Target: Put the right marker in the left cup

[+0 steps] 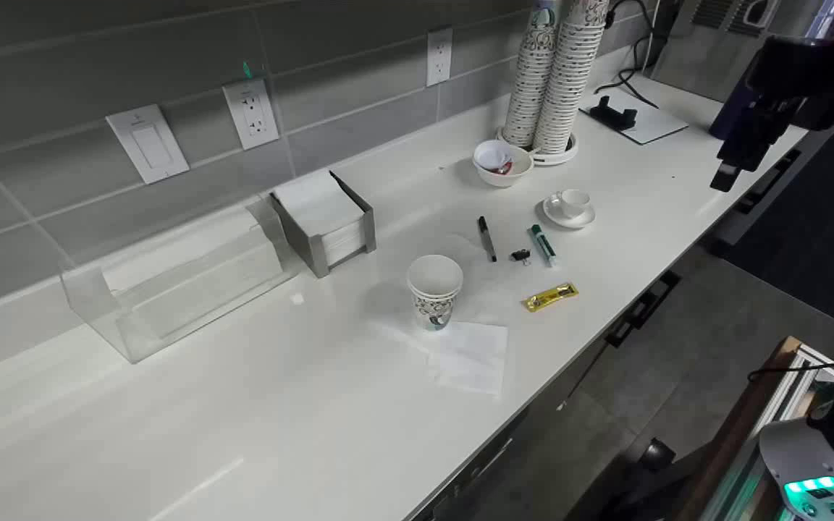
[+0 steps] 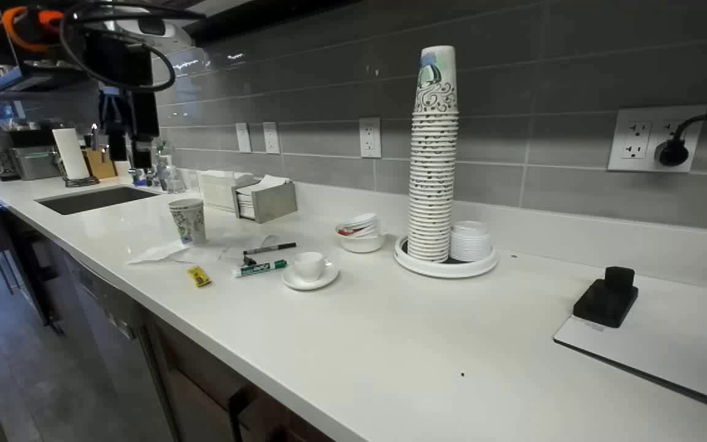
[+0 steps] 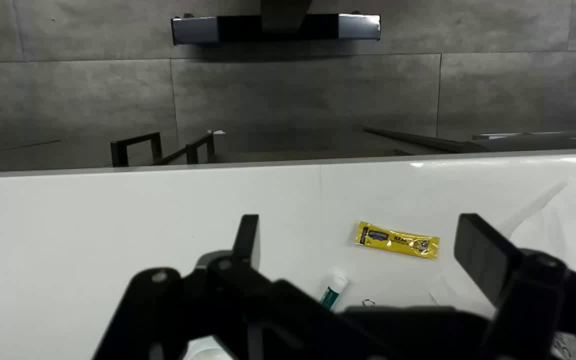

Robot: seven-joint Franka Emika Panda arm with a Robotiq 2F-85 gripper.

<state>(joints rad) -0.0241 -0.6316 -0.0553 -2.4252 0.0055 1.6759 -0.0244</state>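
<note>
A slim black marker (image 1: 487,239) lies on the counter, also visible in an exterior view (image 2: 269,248); my gripper hides it in the wrist view. A thicker green and white marker (image 1: 544,245) lies to its right there, also seen in an exterior view (image 2: 261,268); its white end shows in the wrist view (image 3: 330,296). The left cup (image 1: 434,310), a white patterned paper cup with nested rims, stands upright, also in an exterior view (image 2: 188,222). My gripper (image 3: 363,245) is open and empty, high above the counter in both exterior views (image 1: 725,177) (image 2: 129,153).
A yellow packet (image 3: 398,241) lies between the fingers' outlines, on the counter below. A binder clip (image 1: 520,255) lies between the markers. A small cup on a saucer (image 1: 569,210), bowl (image 1: 507,176), tall cup stacks (image 2: 433,178), napkin (image 1: 469,354) and napkin holder (image 1: 326,224) stand around.
</note>
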